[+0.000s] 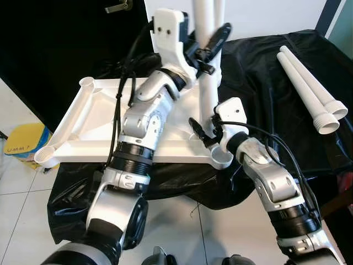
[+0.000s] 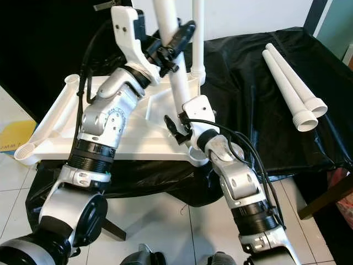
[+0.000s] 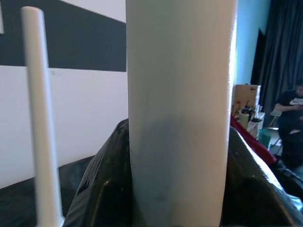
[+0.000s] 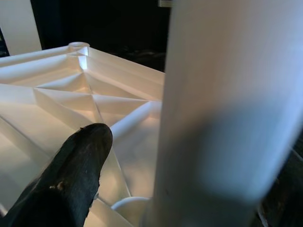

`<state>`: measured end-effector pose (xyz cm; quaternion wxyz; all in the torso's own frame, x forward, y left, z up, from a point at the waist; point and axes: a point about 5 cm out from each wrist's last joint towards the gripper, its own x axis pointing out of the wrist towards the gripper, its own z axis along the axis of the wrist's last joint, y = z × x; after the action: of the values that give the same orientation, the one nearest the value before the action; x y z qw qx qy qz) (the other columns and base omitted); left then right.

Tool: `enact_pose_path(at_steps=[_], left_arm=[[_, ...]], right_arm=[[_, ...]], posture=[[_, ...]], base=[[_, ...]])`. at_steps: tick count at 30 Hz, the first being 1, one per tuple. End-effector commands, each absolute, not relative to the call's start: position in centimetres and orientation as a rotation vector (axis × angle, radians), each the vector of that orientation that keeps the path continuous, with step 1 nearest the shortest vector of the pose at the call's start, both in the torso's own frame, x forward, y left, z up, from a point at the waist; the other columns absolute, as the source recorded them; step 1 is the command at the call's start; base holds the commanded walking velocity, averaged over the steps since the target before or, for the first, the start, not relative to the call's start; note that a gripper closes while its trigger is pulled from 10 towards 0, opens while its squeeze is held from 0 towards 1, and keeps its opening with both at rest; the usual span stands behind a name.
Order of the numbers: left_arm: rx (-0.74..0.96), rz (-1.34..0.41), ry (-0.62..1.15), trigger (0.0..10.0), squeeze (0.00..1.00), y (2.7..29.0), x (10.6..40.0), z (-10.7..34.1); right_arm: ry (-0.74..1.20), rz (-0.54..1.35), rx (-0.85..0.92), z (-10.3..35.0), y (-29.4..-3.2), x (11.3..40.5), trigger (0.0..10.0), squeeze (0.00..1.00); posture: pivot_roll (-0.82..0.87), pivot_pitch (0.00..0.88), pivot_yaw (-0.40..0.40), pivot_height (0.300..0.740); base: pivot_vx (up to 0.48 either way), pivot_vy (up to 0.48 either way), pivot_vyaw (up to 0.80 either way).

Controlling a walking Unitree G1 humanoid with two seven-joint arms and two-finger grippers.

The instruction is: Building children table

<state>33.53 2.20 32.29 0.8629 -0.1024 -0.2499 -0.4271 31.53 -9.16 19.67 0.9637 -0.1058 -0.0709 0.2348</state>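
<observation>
Left eye view: left end effector [image 1: 208,45] clamps the leg [image 1: 208,66] upright over the tabletop's [image 1: 94,118] near corner socket; right end effector [image 1: 205,132], spread, steadies its base. Next, I'd guess: twist it home.

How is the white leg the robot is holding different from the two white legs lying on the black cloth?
The held leg stands upright at a corner of the upturned tabletop; the two loose legs lie flat, side by side, on the black cloth. The left hand grips the held leg, with the right hand low beside it; nothing touches the loose legs. All are white tubes.
</observation>
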Motion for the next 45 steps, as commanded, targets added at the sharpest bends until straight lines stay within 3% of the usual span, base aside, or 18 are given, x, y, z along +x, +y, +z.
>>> enact_pose_path(at_steps=[1,15,16,17,30,31,33,34,45], left_arm=[[-0.215,-0.854,-0.522,10.0,0.00,2.1,33.2,32.3],[-0.235,-0.920,-0.530,10.0,0.00,0.0,30.9,32.3],[-0.233,-0.921,-0.530,10.0,0.00,-0.1,30.8,32.3],[-0.228,-0.923,-0.531,10.0,0.00,-0.1,30.8,32.3],[-0.201,-0.922,-0.527,10.0,0.00,-0.3,30.3,32.1],[-0.211,-0.927,-0.525,10.0,0.32,-0.3,30.2,32.1],[-0.220,-0.931,-0.523,10.0,0.32,-0.3,30.1,32.1],[-0.225,-0.934,-0.522,10.0,1.00,-0.3,30.1,32.0],[-0.227,-0.900,-0.529,10.0,1.00,0.4,30.3,32.1]], right_arm=[[-0.127,0.483,-0.221,19.6,-8.6,31.8,10.0,0.00],[-0.122,0.464,-0.237,19.6,-8.1,32.5,10.0,0.00],[-0.123,0.466,-0.237,19.7,-8.0,32.5,3.0,0.00],[-0.124,0.464,-0.241,19.6,-8.1,32.5,0.0,0.00],[-0.102,0.442,-0.223,18.9,-7.8,32.1,0.0,0.00],[-0.096,0.427,-0.208,18.8,-7.9,32.1,0.1,0.00],[-0.093,0.417,-0.197,18.8,-7.9,32.1,0.1,0.00],[-0.092,0.411,-0.191,18.8,-7.9,32.1,10.0,0.00],[-0.102,0.298,-0.108,19.3,-8.8,32.6,10.0,0.00]], posture=[[-0.12,0.032,0.072,0.740],[-0.11,0.031,0.070,0.740],[-0.11,0.031,0.071,0.740],[-0.11,0.030,0.073,0.740],[-0.11,0.032,0.063,0.740],[-0.11,0.031,0.058,0.740],[-0.11,0.031,0.058,0.740],[-0.11,0.031,0.057,0.740],[-0.08,0.039,0.037,0.740]], base=[[0.000,0.000,0.00],[0.000,0.000,0.00],[0.000,0.000,0.00],[0.000,0.000,0.00],[0.000,0.000,0.00],[0.000,0.000,0.00],[0.000,0.000,0.00],[0.000,0.000,0.00],[0.000,0.000,0.00]])
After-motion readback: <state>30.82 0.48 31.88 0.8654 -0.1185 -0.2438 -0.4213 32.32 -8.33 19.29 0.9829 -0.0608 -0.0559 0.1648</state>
